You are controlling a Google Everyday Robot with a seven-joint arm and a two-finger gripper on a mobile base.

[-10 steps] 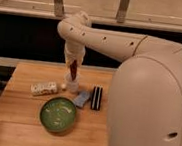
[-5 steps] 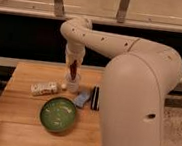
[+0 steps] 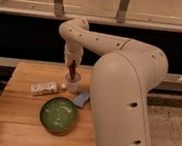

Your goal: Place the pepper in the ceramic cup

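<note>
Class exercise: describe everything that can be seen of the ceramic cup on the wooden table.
The ceramic cup is small, plain, whitish and slightly tapered, with no handle visible. It stands upright on the wooden table, behind the green plate and right of the white packet, with a blue item at its right. The gripper hangs directly above its mouth, and the dark red pepper reaches down to the rim.

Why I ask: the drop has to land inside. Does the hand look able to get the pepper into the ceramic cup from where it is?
Probably yes. The hand hangs right over the ceramic cup, with the pepper pointing down at its mouth. Nothing stands between them; the white packet and green plate lie off to the side.
</note>
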